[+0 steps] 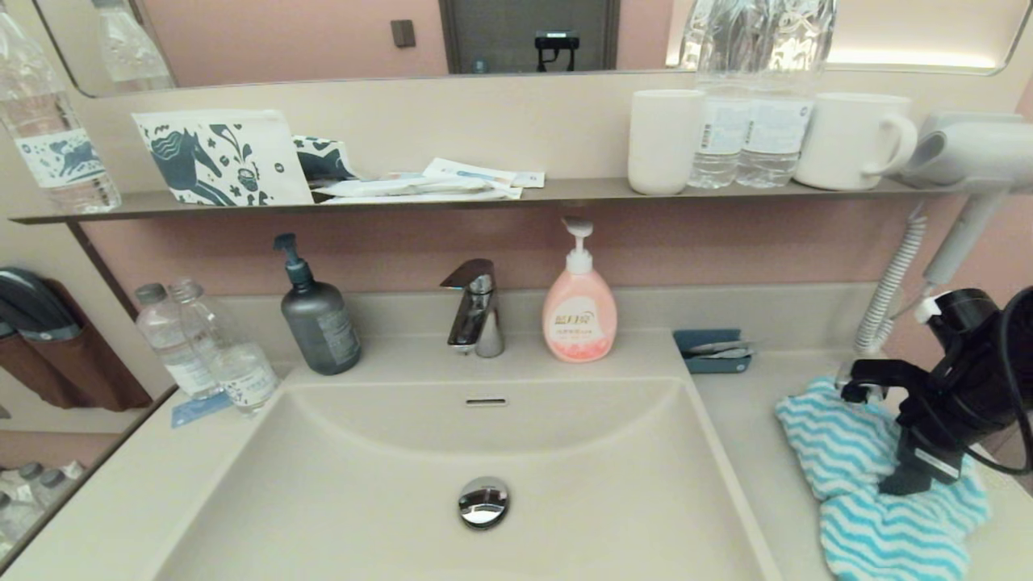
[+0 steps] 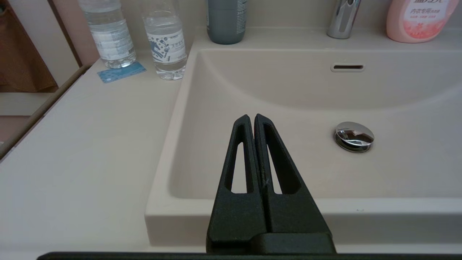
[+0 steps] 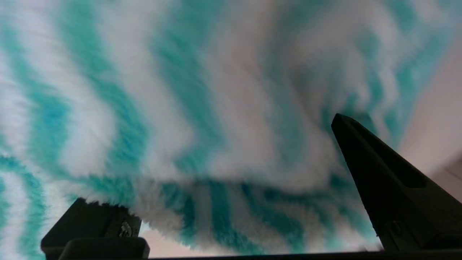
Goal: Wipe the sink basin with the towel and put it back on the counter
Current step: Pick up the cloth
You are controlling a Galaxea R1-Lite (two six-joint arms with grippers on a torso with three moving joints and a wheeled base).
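The turquoise-and-white zigzag towel (image 1: 855, 476) lies crumpled on the beige counter (image 1: 746, 436) to the right of the sink basin (image 1: 363, 484). My right gripper (image 1: 884, 432) points down into it, open, its fingers spread wide with towel folds between them. In the right wrist view the towel (image 3: 180, 108) fills the frame; one finger (image 3: 364, 169) shows fully and the other is partly buried in the pile. My left gripper (image 2: 251, 117) is shut and empty, held near the basin's (image 2: 397, 173) front left corner, out of the head view.
A faucet (image 1: 476, 311), a pink soap bottle (image 1: 579, 311) and a grey pump bottle (image 1: 319, 319) stand behind the basin. Two water bottles (image 1: 210, 347) stand at the left. A blue tray (image 1: 714, 351) and a hairdryer cord (image 1: 888, 282) are near the towel. The chrome drain plug (image 1: 483, 502) sits mid-basin.
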